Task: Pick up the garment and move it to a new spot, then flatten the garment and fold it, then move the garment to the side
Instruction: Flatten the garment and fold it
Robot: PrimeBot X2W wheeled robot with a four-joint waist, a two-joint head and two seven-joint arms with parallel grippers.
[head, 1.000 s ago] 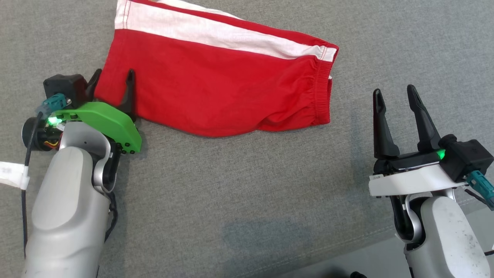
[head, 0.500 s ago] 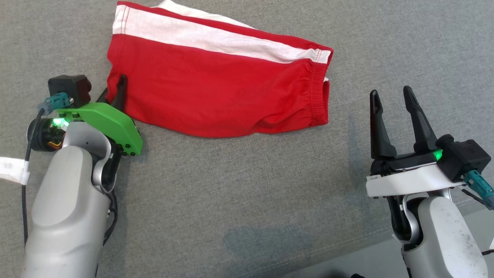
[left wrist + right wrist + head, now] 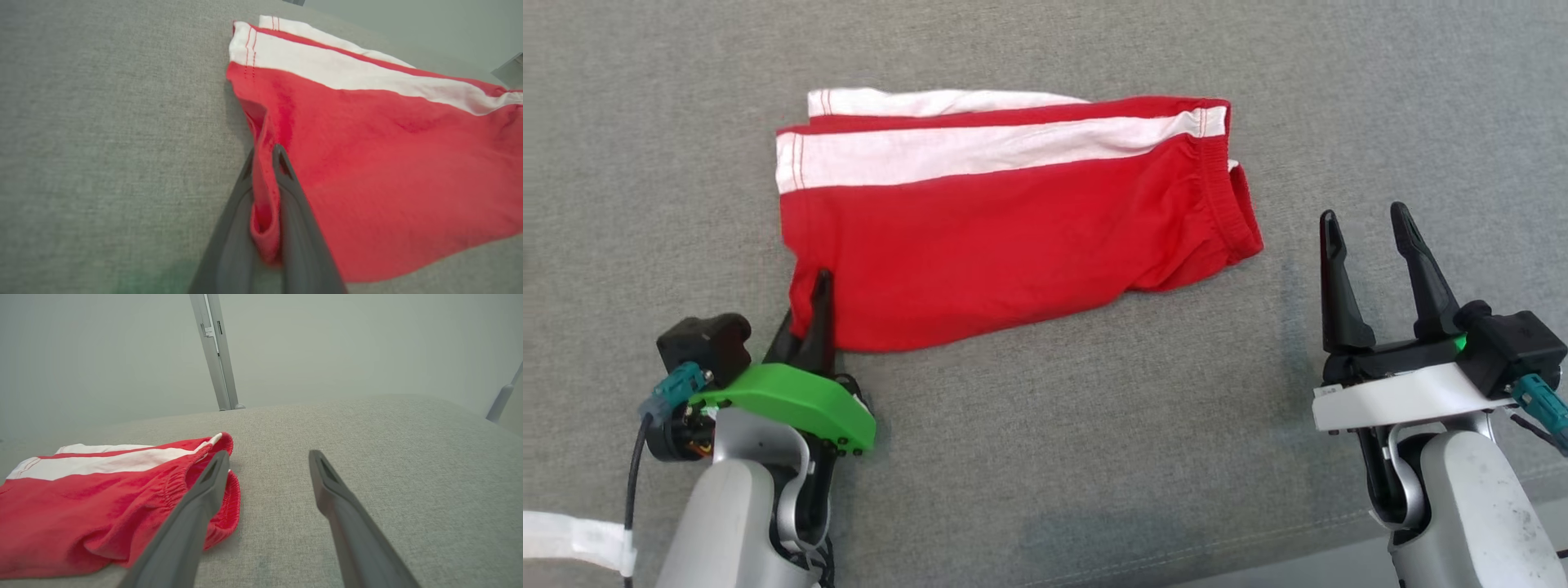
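In the left wrist view the red shorts (image 3: 388,163) run off the right edge. The lower lengths of the left claw (image 3: 263,155) blur toward the bottom edge, and the pinched hem (image 3: 264,212) hides its fingers' inner faces. In the right wrist view the left edge cuts the shorts, and one finger of the right claw (image 3: 268,454) covers part of the elastic waistband (image 3: 175,484). In the head view the left forearm (image 3: 735,531) and right forearm (image 3: 1470,506) leave the bottom edge.

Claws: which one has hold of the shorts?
The left claw: shut on the hem corner of the red shorts. The right claw stands open, beside the waistband, holding nothing.
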